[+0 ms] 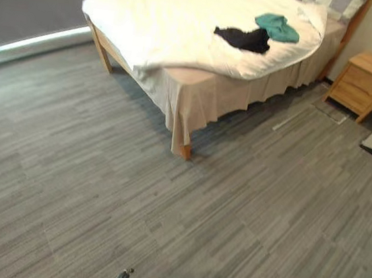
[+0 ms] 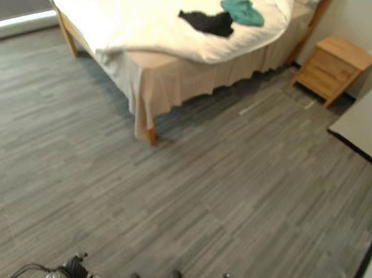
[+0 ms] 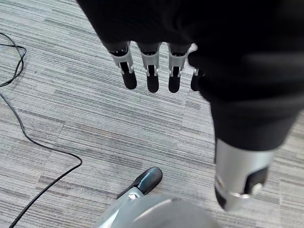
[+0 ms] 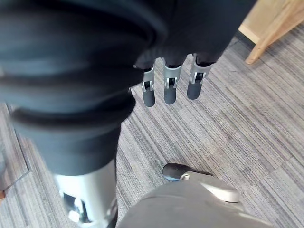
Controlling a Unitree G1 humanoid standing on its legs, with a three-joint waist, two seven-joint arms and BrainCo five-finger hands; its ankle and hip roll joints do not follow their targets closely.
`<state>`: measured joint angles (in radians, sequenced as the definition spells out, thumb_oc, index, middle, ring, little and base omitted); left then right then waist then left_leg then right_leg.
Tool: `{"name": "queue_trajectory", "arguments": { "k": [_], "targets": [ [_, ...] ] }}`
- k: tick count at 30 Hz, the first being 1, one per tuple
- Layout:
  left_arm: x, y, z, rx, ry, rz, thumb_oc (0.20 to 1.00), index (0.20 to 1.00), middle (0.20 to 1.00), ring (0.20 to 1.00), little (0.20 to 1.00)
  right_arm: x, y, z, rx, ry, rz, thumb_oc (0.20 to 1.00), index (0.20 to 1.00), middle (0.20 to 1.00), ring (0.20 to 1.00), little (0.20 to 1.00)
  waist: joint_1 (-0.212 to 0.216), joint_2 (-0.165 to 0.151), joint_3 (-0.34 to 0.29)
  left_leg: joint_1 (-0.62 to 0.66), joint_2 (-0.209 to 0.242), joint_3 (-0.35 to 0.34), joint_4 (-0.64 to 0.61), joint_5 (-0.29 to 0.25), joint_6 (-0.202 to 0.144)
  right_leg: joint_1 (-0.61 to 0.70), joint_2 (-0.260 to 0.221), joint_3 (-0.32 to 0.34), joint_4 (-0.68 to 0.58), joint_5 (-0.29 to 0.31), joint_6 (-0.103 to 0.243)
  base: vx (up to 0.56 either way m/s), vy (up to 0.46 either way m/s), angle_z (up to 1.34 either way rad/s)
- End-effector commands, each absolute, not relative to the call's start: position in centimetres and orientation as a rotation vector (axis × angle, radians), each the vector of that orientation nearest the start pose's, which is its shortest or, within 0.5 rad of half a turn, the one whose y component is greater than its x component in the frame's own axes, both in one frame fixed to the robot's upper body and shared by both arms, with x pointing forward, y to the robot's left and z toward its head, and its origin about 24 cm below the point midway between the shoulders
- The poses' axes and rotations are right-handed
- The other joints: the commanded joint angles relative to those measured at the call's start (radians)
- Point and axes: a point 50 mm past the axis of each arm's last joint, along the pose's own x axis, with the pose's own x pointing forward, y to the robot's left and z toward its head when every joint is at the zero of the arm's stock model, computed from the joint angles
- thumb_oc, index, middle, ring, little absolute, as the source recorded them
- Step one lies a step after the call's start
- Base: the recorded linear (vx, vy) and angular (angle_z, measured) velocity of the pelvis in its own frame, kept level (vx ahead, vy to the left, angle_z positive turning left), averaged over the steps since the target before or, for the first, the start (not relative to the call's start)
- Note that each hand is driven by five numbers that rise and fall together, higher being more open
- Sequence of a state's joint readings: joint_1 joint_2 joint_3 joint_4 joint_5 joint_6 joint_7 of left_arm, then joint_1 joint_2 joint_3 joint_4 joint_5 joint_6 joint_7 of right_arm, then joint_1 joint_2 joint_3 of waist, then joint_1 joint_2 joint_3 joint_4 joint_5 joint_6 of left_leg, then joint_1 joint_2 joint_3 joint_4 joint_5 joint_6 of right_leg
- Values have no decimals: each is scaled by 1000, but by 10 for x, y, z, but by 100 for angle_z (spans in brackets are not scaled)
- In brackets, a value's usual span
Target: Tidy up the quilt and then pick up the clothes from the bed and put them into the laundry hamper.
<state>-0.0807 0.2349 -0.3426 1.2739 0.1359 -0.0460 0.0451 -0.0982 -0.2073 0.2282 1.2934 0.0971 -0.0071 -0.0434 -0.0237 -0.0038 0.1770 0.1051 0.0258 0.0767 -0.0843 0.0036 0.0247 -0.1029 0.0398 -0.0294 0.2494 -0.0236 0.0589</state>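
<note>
bed (image 1: pixel 198 93) stands across the grey floor (image 1: pixel 163 211) | cream quilt (image 1: pixel 173 22) covers it | black garment (image 1: pixel 242 39) beside green garment (image 1: pixel 277 27) on quilt | wooden nightstand (image 1: pixel 366 83) near bed | left hand (image 3: pixel 152 66) and right hand (image 4: pixel 171 80) hang empty, fingers straight

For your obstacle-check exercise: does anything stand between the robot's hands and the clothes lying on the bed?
Nothing visible does. Open grey floor lies between both hands and the bed, where the black garment and green garment rest on the quilt.
</note>
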Motion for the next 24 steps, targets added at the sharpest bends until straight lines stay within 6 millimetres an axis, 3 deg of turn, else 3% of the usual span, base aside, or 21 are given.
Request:
{"name": "queue_trajectory", "arguments": {
  "k": [1,2,4,6,9,11,12,13,14,15,16,18,20,21,23,24],
  "targets": [
    [112,223,-159,579,1163,-167,1000,1000,1000,1000,1000,113,-210,-162,-204,1187,-65,1000,1000,1000,1000,1000,-14,-5,-5,100,15,-33,-3,-98,-40,-108,-134,-51,209,92,203,495,-28,-23],
    [110,222,-160,579,1170,-179,1000,1000,1000,1000,1000,108,-211,-163,-181,1196,-87,1000,1000,1000,1000,1000,-33,-8,-13,131,11,-40,-3,-123,-50,-137,-151,-99,139,79,189,649,-69,-11],
    [107,220,-161,573,1176,-190,1000,1000,1000,1000,1000,100,-215,-164,-169,1210,-119,1000,1000,1000,1000,1000,-71,-20,-13,166,0,-72,-3,-159,-62,-156,-145,-99,-44,72,161,609,-138,1],
    [108,215,-162,574,1176,-217,1000,1000,1000,1000,1000,96,-219,-165,-144,1220,-160,1000,1000,1000,1000,1000,-118,-9,-5,206,24,-97,-3,-195,-88,-196,-152,-73,-228,124,165,457,-136,36],
    [106,211,-163,581,1180,-247,1000,1000,1000,1000,1000,89,-222,-166,-118,1241,-183,1000,1000,1000,1000,1000,-152,17,-11,260,57,-106,-3,-222,-109,-241,-139,-36,-264,156,175,455,-144,47],
    [106,211,-163,581,1178,-245,1000,1000,1000,1000,1000,78,-227,-167,-134,1274,-182,1000,1000,1000,1000,1000,-151,25,-20,286,74,-122,16,-175,-116,-219,-125,-51,-256,179,151,541,-276,40],
    [110,210,-162,567,1162,-222,1000,1000,1000,1000,1000,74,-230,-167,-180,1294,-148,1000,1000,1000,1000,1000,-153,30,-25,230,87,-131,199,-50,-148,-172,-105,-57,-237,177,112,432,-248,28],
    [110,211,-162,567,1163,-222,1000,1000,1000,1000,1000,74,-230,-167,-180,1295,-148,1000,1000,1000,1000,1000,-151,35,-26,232,92,-129,201,-57,-147,-170,-100,-58,-238,172,114,440,-301,25],
    [115,212,-161,546,1152,-190,1000,1000,1000,1000,1000,69,-232,-168,-210,1313,-135,1000,1000,1000,1000,1000,-134,36,-20,166,90,-142,353,45,-164,-112,-80,-60,-248,160,85,295,-257,11],
    [119,215,-159,539,1138,-172,1000,1000,1000,1000,1000,70,-235,-167,-222,1311,-140,1000,1000,1000,1000,1000,-125,12,-13,89,71,-154,510,126,-172,-70,-91,-63,-263,153,62,493,-521,-12],
    [130,219,-154,543,1103,-142,1000,1000,1000,1000,1000,80,-241,-163,-246,1278,-154,1000,1000,1000,1000,1000,-84,-48,22,-54,17,-149,761,152,-158,16,-125,-48,-291,132,28,326,-383,-27],
    [133,218,-153,545,1089,-139,1000,1000,1000,1000,1000,87,-244,-161,-261,1266,-153,1000,1000,1000,1000,1000,-61,-59,36,-104,14,-125,802,111,-143,60,-120,-31,-303,115,23,371,-214,-42],
    [135,215,-153,533,1074,-137,1000,1000,1000,1000,1000,95,-247,-159,-294,1250,-143,1000,1000,1000,1000,1000,-17,-67,39,-197,3,-65,759,53,-130,134,-112,-8,-320,69,23,643,-99,-62],
    [131,212,-155,517,1078,-138,1000,1000,1000,1000,1000,99,-245,-158,-303,1238,-125,1000,1000,1000,1000,1000,16,-59,24,-257,-1,-10,579,57,-120,192,-106,7,-330,32,28,560,-9,-48],
    [131,212,-155,517,1078,-139,1000,1000,1000,1000,1000,98,-245,-158,-303,1239,-126,1000,1000,1000,1000,1000,20,-61,27,-248,-2,-5,574,55,-120,197,-108,11,-330,29,29,469,41,-44],
    [119,210,-159,502,1113,-140,1000,1000,1000,1000,1000,104,-242,-158,-294,1210,-115,1000,1000,1000,1000,1000,50,-38,-2,-261,8,120,227,62,-98,274,-82,-5,-334,-40,41,579,72,-28]
  ]
}}
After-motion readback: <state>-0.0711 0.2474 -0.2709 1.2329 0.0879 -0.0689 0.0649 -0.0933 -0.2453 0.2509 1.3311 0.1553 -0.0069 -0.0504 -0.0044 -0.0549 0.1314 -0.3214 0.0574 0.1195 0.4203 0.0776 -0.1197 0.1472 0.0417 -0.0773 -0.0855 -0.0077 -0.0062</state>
